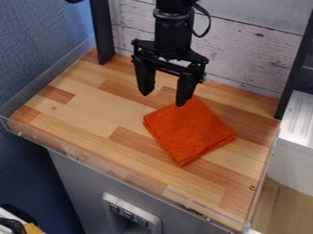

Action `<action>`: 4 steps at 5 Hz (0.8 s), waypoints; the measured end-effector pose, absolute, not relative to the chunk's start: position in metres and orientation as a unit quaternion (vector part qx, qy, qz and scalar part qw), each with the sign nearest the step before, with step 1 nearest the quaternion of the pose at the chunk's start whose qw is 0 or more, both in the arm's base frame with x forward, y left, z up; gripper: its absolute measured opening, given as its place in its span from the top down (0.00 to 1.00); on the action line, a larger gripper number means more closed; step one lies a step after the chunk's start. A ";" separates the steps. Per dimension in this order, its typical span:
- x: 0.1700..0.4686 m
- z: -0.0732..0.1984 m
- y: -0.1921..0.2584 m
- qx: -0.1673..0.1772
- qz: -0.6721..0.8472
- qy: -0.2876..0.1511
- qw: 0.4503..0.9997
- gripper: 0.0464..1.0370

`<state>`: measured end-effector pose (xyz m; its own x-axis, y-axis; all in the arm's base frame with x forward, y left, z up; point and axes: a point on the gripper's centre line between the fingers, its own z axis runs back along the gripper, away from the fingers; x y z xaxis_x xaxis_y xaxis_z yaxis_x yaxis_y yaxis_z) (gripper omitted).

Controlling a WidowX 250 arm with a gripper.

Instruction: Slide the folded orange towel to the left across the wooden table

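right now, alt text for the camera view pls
A folded orange cloth lies on a wooden tabletop, with the robot's open black hand hanging over its upper left edge; whitewashed boards stand behind.

Soft, bright light spreads over the wooden bench (pixel 104 109) beneath the parted jaws, leaving only faint shadows. Left of the jaws, the blue wall (pixel 36 36) darkens downward; small glints dot the clear rim (pixel 79 154).

No readable text or labels.
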<state>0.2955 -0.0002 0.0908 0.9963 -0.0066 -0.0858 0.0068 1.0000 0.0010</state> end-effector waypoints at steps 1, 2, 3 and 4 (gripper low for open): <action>0.297 0.090 -0.004 0.000 0.001 0.038 0.999 0.04; 0.300 0.090 -0.017 -0.001 -0.007 0.028 1.000 0.04; 0.304 0.090 -0.026 -0.001 -0.008 0.013 1.000 0.05; 0.309 0.090 -0.033 0.001 -0.008 -0.005 1.000 0.04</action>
<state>0.3092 -0.0334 0.0897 0.9998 -0.0151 0.0110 0.0151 0.9999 0.0018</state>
